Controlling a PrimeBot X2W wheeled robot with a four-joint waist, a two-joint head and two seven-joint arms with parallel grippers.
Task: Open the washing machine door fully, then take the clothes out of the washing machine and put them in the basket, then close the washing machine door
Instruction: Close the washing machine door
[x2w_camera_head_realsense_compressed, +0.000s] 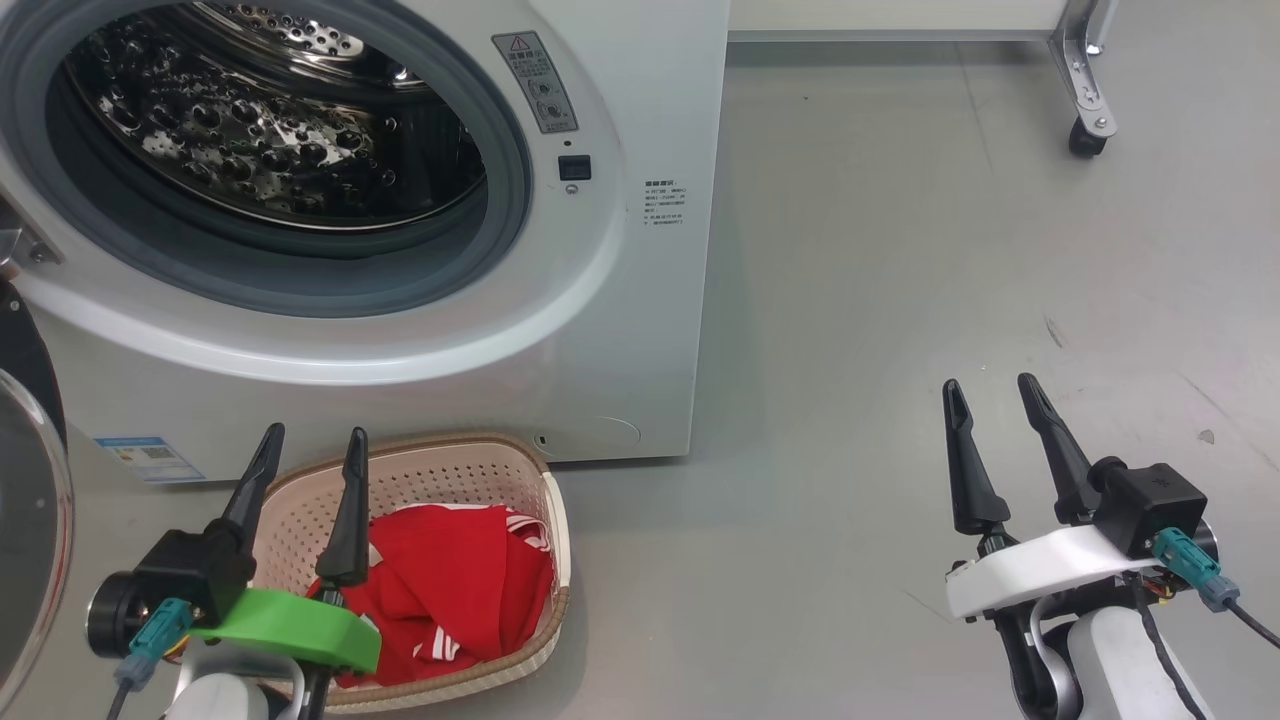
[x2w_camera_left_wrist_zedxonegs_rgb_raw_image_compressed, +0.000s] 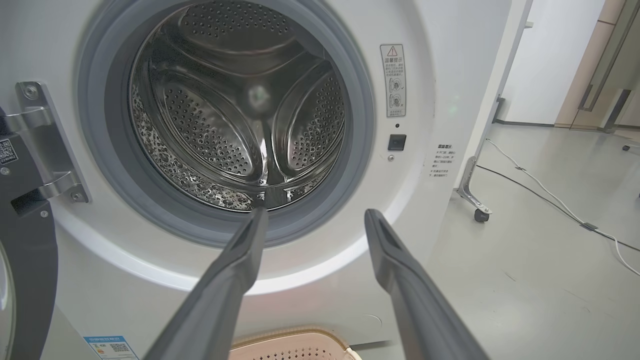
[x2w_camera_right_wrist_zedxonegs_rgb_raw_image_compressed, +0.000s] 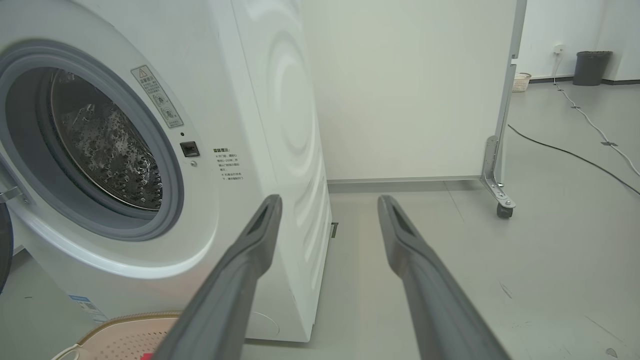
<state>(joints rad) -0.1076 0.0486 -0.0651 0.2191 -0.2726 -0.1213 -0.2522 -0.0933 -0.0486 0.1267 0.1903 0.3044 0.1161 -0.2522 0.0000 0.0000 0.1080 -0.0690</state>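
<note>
The washing machine (x2w_camera_head_realsense_compressed: 620, 330) stands at the far left with its steel drum (x2w_camera_head_realsense_compressed: 270, 130) bare as far as we can see into it; no red shows inside. We judge the unloading done and only the closing left.

That move turns on the washing machine door (x2w_camera_head_realsense_compressed: 30, 520), which hangs open at the near left edge, hinged on the machine's left side. It lies to the left of the left end effector (x2w_camera_head_realsense_compressed: 314, 435), so that arm is clearly the nearer one; the right end effector (x2w_camera_head_realsense_compressed: 990, 384) hovers well apart, over bare floor to the right. We would push the door rightward and away, towards the opening.

The door shows a glossy black rim and a clear bulging glass.

The basket (x2w_camera_head_realsense_compressed: 400, 445) sits near, just in front of the machine, holding the clothes (x2w_camera_head_realsense_compressed: 450, 585), red with white stripes.

Both end effectors are spread wide, pinching nothing.
</note>
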